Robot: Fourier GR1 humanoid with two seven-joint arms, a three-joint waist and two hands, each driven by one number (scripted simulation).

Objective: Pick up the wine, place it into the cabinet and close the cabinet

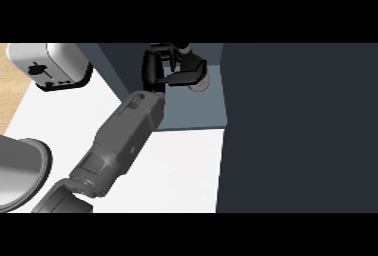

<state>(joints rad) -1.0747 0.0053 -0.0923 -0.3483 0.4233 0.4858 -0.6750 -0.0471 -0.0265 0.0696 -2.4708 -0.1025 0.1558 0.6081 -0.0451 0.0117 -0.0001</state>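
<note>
Looking down from the head view, the only one we have, we see the left hand [155, 67] at the end of a long grey forearm that reaches up from the lower left into the open cabinet [192, 112]. Its fingers are curled round the wine bottle [199, 82], which sits inside the cabinet's mouth, just beside the dark door [295, 125] that fills the right of the view. The right hand does not show at all. Most of the bottle is hidden by the black fingers. What we can make out is a pale round end at the lower right of the hand and a small pale tip near the top of it. From these we judge that the long axis runs roughly up and down the view, slanted a little, with the round end nearer us. We cannot tell for certain which end is the neck, nor whether the bottle rests on the cabinet floor or hangs above it. We expect it to handle as a stiff, smooth, fairly heavy thing that can slip and would break if knocked, so the sensible hold is round the wide body, low enough to keep it from tipping. On the white counter [177, 170], a toaster [48, 65] stands right beside the cabinet and a grey pot [18, 170] well apart from it.
</note>
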